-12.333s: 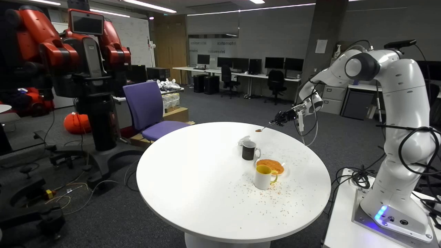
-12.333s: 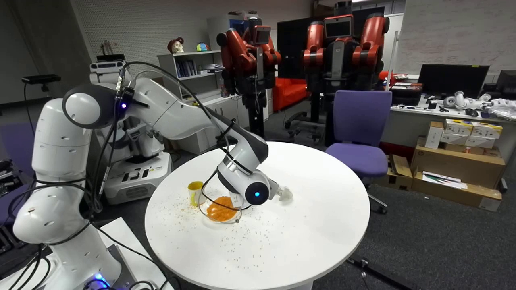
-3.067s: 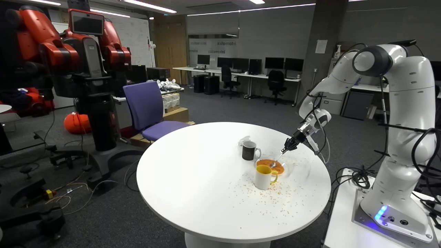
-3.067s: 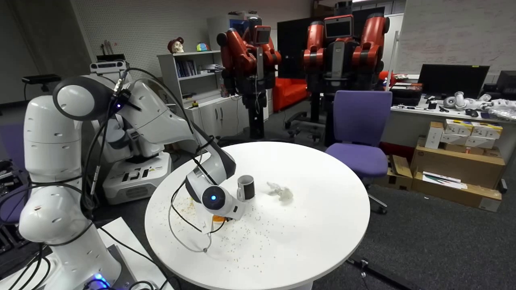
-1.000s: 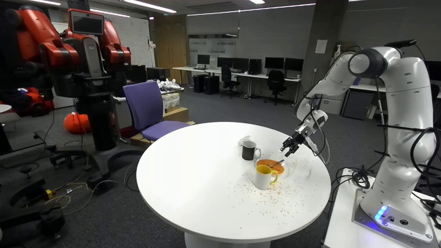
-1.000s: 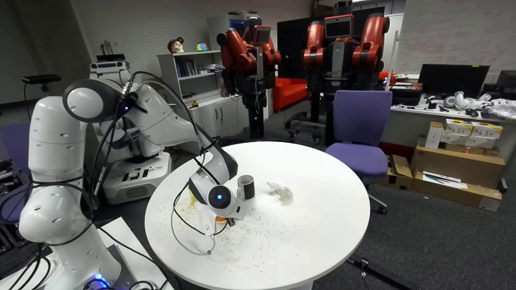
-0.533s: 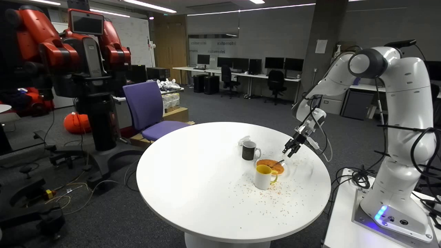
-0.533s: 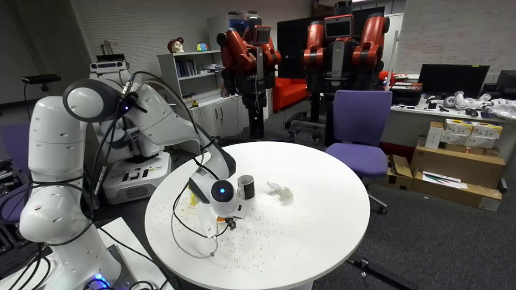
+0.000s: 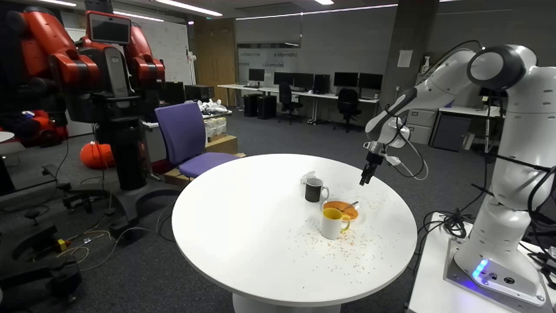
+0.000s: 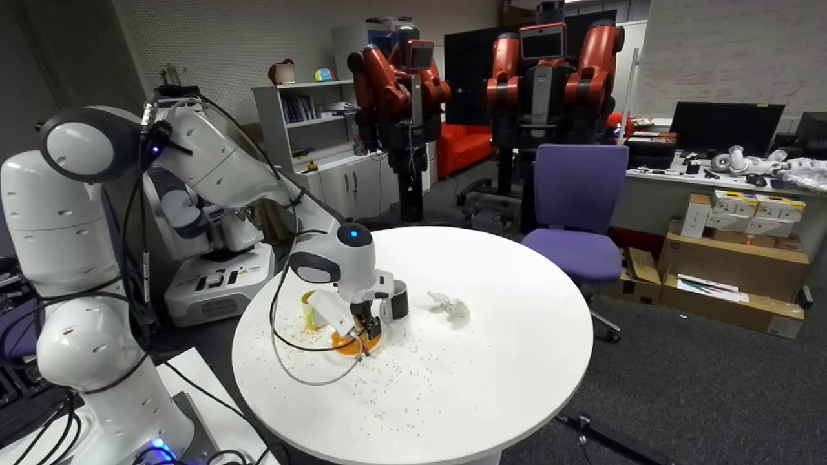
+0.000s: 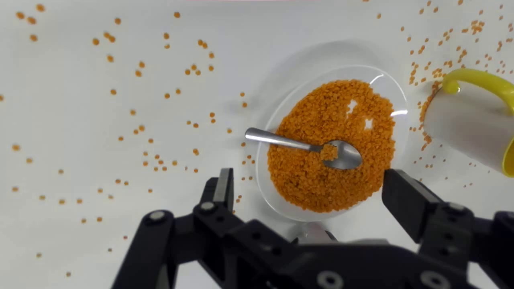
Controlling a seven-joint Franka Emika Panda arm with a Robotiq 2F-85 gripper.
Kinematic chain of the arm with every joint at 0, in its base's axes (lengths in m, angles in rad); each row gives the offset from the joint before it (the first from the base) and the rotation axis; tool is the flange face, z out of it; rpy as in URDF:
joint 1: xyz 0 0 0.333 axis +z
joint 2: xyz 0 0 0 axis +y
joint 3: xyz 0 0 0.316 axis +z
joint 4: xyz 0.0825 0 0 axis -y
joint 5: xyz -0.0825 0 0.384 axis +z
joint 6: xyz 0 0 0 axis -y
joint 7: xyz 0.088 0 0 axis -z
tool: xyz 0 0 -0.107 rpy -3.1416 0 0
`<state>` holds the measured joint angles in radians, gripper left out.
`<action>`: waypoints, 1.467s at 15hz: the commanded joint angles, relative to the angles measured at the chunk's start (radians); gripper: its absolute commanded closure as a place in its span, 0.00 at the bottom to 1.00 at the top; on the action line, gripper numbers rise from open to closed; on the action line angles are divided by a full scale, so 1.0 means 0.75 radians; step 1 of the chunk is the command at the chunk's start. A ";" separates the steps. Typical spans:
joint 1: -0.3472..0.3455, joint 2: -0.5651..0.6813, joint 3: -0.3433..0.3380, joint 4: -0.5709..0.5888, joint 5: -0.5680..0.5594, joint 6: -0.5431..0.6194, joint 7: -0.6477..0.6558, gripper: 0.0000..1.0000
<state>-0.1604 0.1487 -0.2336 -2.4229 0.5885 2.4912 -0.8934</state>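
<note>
My gripper [image 11: 308, 173] stands wide open in the wrist view, with nothing between its fingers. Below it a clear plate [image 11: 263, 180] holds a bed of small orange grains [image 11: 317, 188]. A metal spoon [image 11: 281, 140] lies on the grains; its handle sticks out over the plate's rim. A few grains sit in the spoon's bowl. In an exterior view the gripper [image 9: 365, 176] points down, above the table and apart from the spoon handle [image 9: 355, 203]. A white mug with a yellow inside [image 9: 331, 227] stands close by the plate. A dark mug [image 9: 312, 192] stands on the plate's other side.
Loose grains are scattered over the round white table [image 9: 243, 226]. Crumpled clear plastic [image 10: 452, 309] lies beyond the dark mug. A cable loop [image 10: 303, 381] hangs from the wrist close to the tabletop. A purple chair [image 10: 575, 252] stands at the table's far edge.
Earlier the gripper held the spoon, first away from the plate, then in the grains. It let go. Over the last half second the hand has risen and tilted to point down; the spoon stays put.
</note>
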 commanded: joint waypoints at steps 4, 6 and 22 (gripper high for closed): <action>0.074 -0.463 0.088 -0.202 -0.725 0.055 0.393 0.00; 0.079 -0.579 0.128 -0.224 -0.847 0.041 0.457 0.00; 0.189 -0.897 0.095 -0.198 -0.845 -0.097 0.498 0.00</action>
<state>-0.0394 -0.5226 -0.1426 -2.5728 -0.0287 2.4206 -0.5325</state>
